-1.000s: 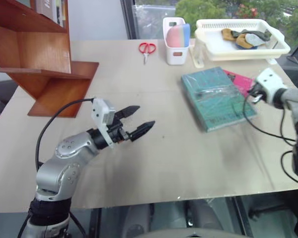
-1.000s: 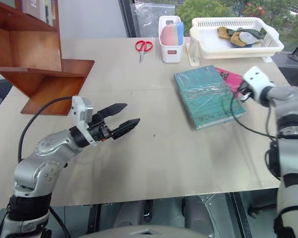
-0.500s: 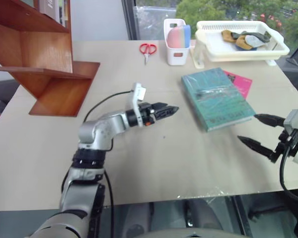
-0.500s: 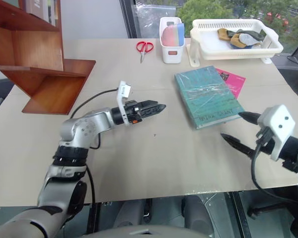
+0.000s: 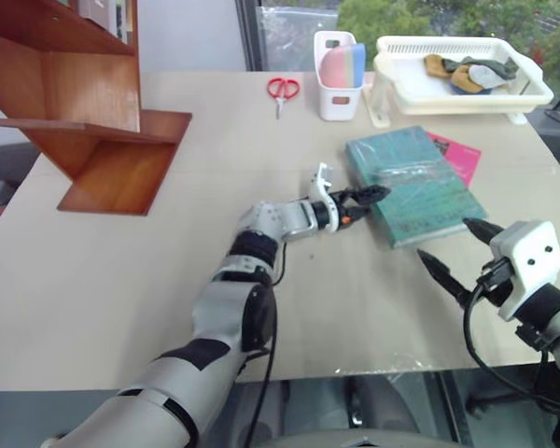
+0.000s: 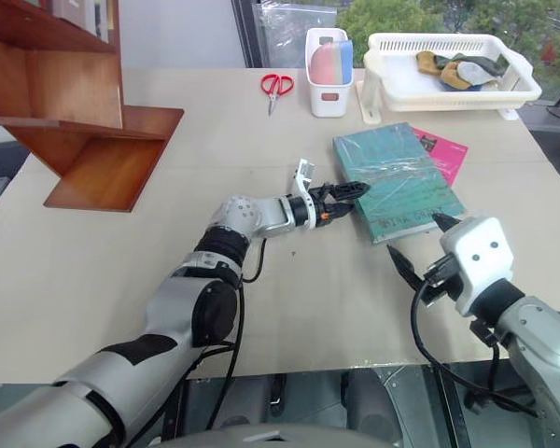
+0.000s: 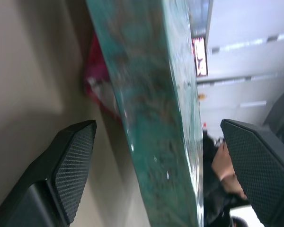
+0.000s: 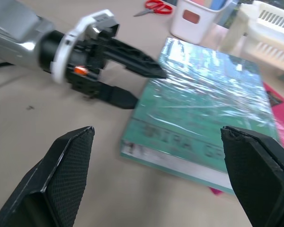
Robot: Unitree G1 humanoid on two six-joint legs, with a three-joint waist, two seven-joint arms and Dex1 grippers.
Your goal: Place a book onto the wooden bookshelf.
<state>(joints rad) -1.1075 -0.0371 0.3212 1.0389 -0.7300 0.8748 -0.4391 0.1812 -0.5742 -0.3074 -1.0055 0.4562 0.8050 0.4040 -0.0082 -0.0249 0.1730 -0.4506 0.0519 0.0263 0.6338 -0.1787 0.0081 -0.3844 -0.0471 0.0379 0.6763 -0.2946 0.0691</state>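
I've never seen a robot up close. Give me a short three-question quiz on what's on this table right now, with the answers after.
1. True or false: the left gripper has its fingers open around the edge of the book.
2. What lies partly under the book? A) scissors B) a pink book C) a glove
3. Fill in: the scissors have ___ handles.

Key:
1. True; one finger is above the cover, one beside the edge, and the book lies flat on the table.
2. B, the pink book.
3. Red.
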